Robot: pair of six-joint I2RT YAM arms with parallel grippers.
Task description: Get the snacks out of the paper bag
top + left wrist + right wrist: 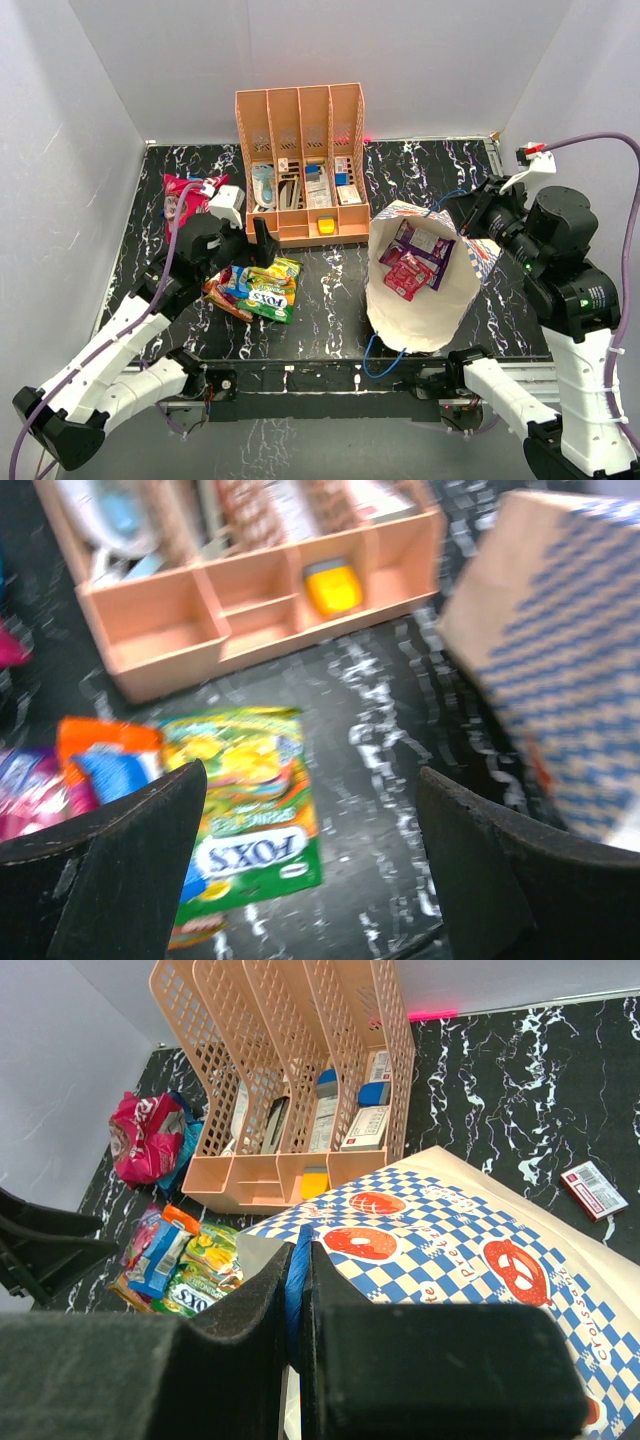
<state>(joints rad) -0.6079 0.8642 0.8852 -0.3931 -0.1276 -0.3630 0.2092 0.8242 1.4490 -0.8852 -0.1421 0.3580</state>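
The black marbled table [330, 285] carries everything. On its right half the paper bag [425, 320] leans with its mouth turned up toward the overhead camera. I judge it sits this way because the right gripper [300, 1260] is closed tight on the blue cord handle [296, 1295] and lifts the rim, which keeps the mouth wide and easy to reach for the other arm. Behind the middle stands the orange desk organizer [300, 150], which is not part of the job. Left of the bag, well apart from it, a pile of snacks [258, 288] lies flat on the table, probably gathered there so the way to the bag is free. The left gripper [310, 815] moves high above this pile with its fingers wide apart and nothing between them; the green FOX'S packet [250, 810] lies under it. Inside the bag a purple packet [425, 242] and a red packet [405, 275] are yet to be taken, so the task seems only partly done.
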